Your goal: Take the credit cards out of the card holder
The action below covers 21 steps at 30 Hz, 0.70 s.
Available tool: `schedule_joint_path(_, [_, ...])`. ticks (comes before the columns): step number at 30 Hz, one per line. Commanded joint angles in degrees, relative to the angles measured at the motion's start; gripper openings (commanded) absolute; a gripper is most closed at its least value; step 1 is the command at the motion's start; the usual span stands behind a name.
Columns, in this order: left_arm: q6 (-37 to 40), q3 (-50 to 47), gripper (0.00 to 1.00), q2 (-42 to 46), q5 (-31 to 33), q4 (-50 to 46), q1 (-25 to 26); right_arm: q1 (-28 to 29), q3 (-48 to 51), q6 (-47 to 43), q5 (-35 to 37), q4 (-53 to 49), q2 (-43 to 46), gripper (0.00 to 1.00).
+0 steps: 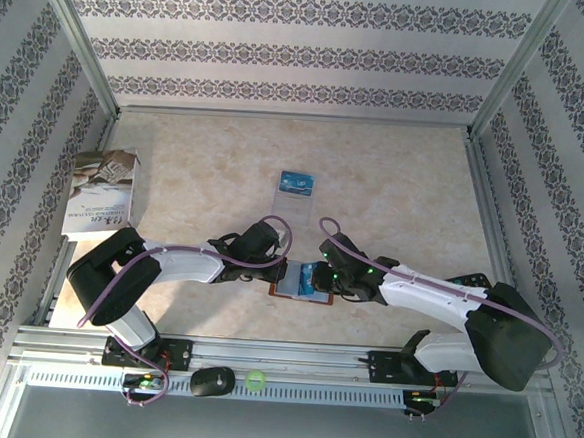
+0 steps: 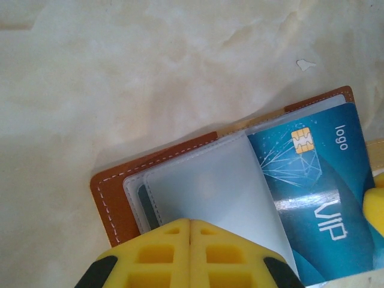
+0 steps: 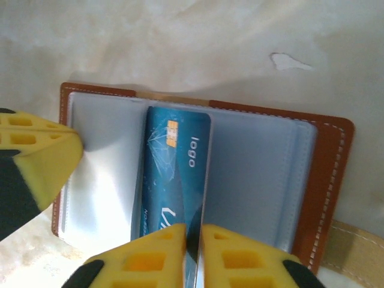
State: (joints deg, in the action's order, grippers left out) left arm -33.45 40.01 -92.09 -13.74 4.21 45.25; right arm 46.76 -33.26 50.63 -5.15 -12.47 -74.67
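The card holder, reddish-brown leather, lies open on the table between my two grippers. Its clear sleeves face up. A blue credit card with a gold chip sticks out of a sleeve. My right gripper is opening around that card's near end, its jaws a little apart. The same card reads "VIP" in the left wrist view. My left gripper is shut, its tips pinching a clear sleeve. In the top view, the left gripper and right gripper flank the holder.
Another blue card lies on a pale sheet farther back on the table. A white-grey booklet sits at the left edge. A black mouse and a green ball rest on the front rail. Patterned walls enclose the table.
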Motion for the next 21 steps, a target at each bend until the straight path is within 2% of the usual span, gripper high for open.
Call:
schedule_joint_path(1, [-0.12, 0.05, 0.06, -1.17, -1.21, -2.17, -0.39, 0.68, 0.42, -0.20, -2.58, 4.12, -0.85, 0.19])
schedule_joint_path(7, [-0.21, -0.04, 0.06, -1.34, -1.49, -2.01, -0.43, 0.08, 1.11, 0.78, -2.60, 4.52, -1.21, 0.24])
schedule_joint_path(8, [-0.18, -0.04, 0.06, -1.25, -1.45, -2.07, -0.43, 0.08, 1.17, 0.74, -2.31, 4.47, -1.18, 0.23])
schedule_joint_path(11, [-0.30, -0.02, 0.07, -0.49, -1.26, -2.46, -0.43, -0.60, 1.10, 0.38, -1.55, 2.68, -0.79, 0.09])
schedule_joint_path(14, [-0.34, -0.20, 0.17, 1.42, -0.72, -2.93, -0.52, -0.77, 1.18, -1.40, 0.59, -0.33, 2.32, 0.00])
schedule_joint_path(21, [0.44, 2.34, 0.44, 7.68, -0.93, -5.19, -1.60, -2.49, -3.70, -11.23, 2.55, -6.78, 10.42, 0.00])
